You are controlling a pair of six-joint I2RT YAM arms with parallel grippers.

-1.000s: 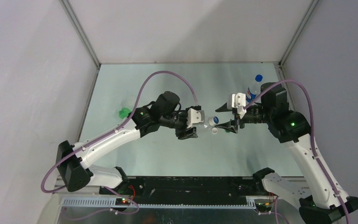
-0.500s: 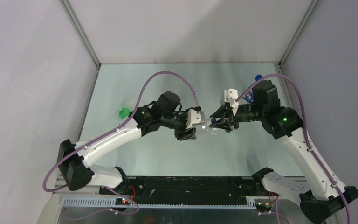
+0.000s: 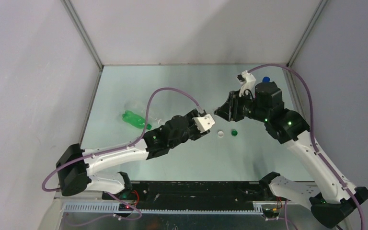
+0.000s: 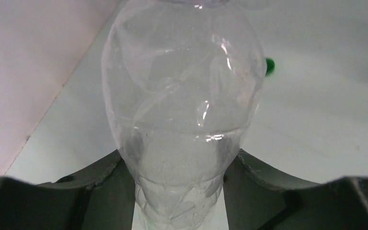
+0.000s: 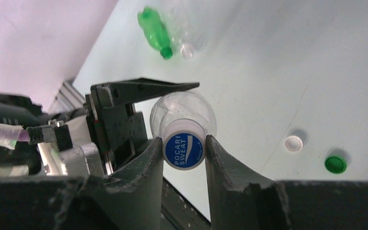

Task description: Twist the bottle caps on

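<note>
My left gripper [image 4: 179, 194] is shut on the base end of a plain clear bottle [image 4: 182, 96] and holds it above the table. My right gripper [image 5: 185, 152] is shut on a blue cap [image 5: 185, 151] that sits on this bottle's neck [image 5: 184, 112]. In the top view the two grippers meet at mid table, left gripper [image 3: 207, 122] and right gripper [image 3: 222, 111], with the bottle [image 3: 214, 116] between them. A loose white cap [image 3: 220, 134] and a green cap [image 3: 234, 132] lie just below them. They also show in the right wrist view, white cap [image 5: 293, 143] and green cap [image 5: 335, 164].
A green bottle [image 3: 134, 119] lies at the left, with a clear bottle [image 5: 206, 21] lying beside it. Another blue cap [image 3: 266, 79] shows behind the right arm at the far right corner. Grey walls close in the table on three sides.
The right gripper has moved in and shut on the blue cap on the bottle. The left arm has swung lower and turned, uncovering the green bottle. The held bottle sits slightly farther back.
</note>
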